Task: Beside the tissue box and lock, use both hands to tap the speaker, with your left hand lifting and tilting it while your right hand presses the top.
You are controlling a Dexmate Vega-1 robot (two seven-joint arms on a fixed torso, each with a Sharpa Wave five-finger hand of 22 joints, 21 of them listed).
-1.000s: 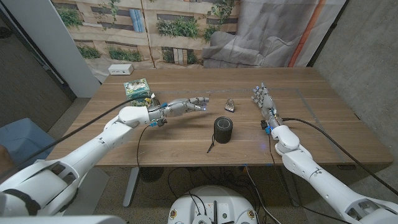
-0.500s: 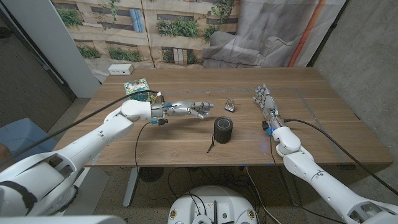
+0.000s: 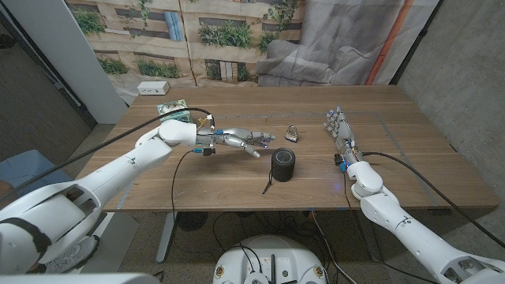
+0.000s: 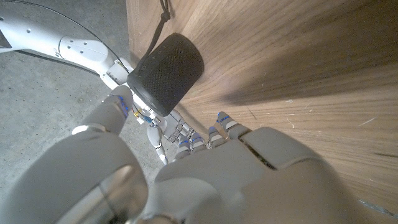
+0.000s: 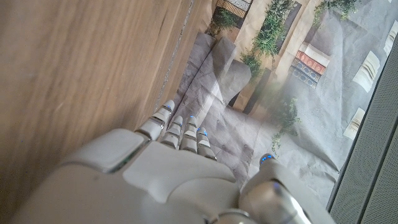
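Wood-grained and warm brown, the table (image 3: 237, 177) stands before a wall printed with plants and planks, and near its middle stands the small black fabric-covered cylinder speaker (image 3: 282, 165) with a thin black cord trailing off its base toward the table's near edge. Just behind it lies the small metal padlock (image 3: 291, 133); the green patterned tissue box (image 3: 170, 110) sits well apart near the far left corner.

The left hand (image 3: 240, 140) reaches in toward the speaker, fingers loosely spread and holding nothing, its tips near the cylinder's left side but not touching. The right hand (image 3: 339, 128) waits well to the speaker's right, fingers extended and apart, empty.

To do this step well, I judge the left hand should wrap the cylinder low on its side, leaving the top free, and avoid snagging the cord.
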